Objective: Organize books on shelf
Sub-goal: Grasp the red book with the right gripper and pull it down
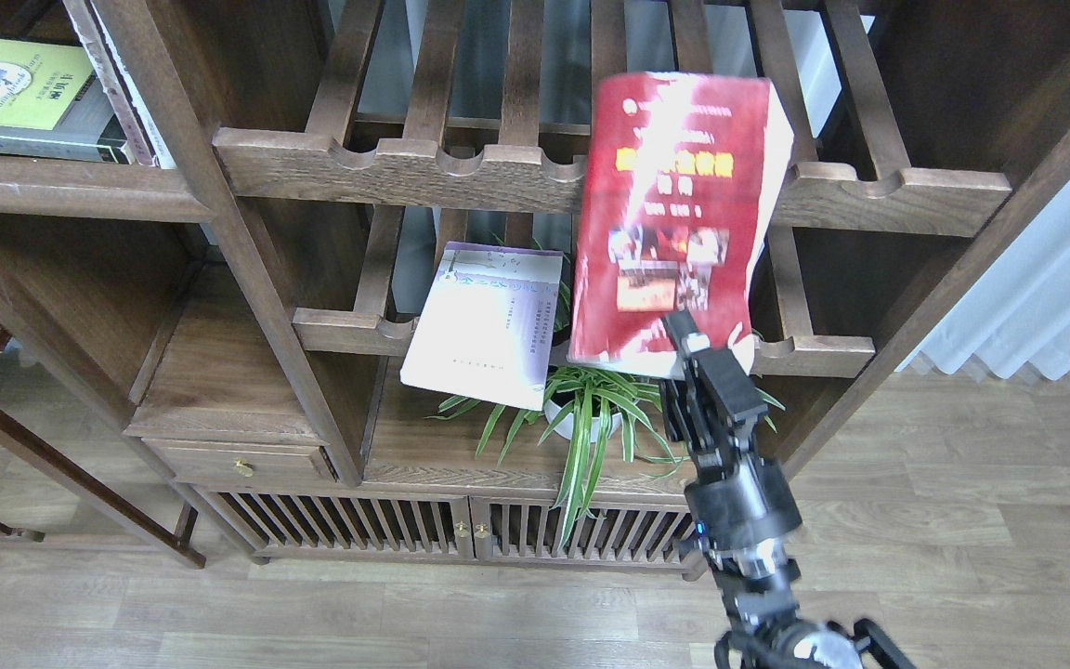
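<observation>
My right gripper (693, 346) is shut on the lower edge of the thick red book (679, 204). It holds the book upright in the air in front of the slatted racks, and the cover looks blurred. The white-lavender book (484, 321) lies tilted on the lower slatted rack, left of the red one. The black-grey book with a yellow-green panel (15, 93) lies flat on the solid dark-brown shelf (61, 190) at the upper left. No left gripper is in view.
Two slatted racks (386, 172) with scalloped rails cross the bookcase's middle. A potted spider plant (591, 409) stands below the gripper. A brass-knobbed drawer (242, 467) is at lower left, thin upright volumes (117, 84) beside the yellow-green book, a pale curtain (1055, 279) at right.
</observation>
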You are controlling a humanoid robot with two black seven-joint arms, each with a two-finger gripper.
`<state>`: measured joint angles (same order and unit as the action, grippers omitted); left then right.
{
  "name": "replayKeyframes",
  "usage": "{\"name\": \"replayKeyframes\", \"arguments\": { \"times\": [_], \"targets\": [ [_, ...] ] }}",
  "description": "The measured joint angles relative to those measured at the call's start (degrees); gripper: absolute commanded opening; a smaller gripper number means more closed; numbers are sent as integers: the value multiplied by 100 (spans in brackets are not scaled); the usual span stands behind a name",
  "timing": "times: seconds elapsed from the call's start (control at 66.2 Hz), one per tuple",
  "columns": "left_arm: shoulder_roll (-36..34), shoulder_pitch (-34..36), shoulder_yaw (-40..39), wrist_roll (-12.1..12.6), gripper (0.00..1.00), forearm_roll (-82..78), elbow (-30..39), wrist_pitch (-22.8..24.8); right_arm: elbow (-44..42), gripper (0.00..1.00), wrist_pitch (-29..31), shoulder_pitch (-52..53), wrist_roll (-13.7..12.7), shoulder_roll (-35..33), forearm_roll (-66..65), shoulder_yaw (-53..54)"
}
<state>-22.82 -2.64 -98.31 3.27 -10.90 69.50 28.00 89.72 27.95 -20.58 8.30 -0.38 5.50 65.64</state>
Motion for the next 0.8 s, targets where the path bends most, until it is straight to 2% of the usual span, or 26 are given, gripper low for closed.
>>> {"name": "replayKeyframes", "arguments": {
  "times": [0.257,0.574,0.8],
  "targets": [
    [23,-24,114,7,100,0,-8,0,-18,4,2,-580,28,-249,235,122],
    [23,17,248,5,100,0,-8,0,-35,4,6,-913,22,-415,647,520],
    [23,26,265,5,100,0,-8,0,-252,4,6,-1114,22,-773,1082,693]
  ]
}}
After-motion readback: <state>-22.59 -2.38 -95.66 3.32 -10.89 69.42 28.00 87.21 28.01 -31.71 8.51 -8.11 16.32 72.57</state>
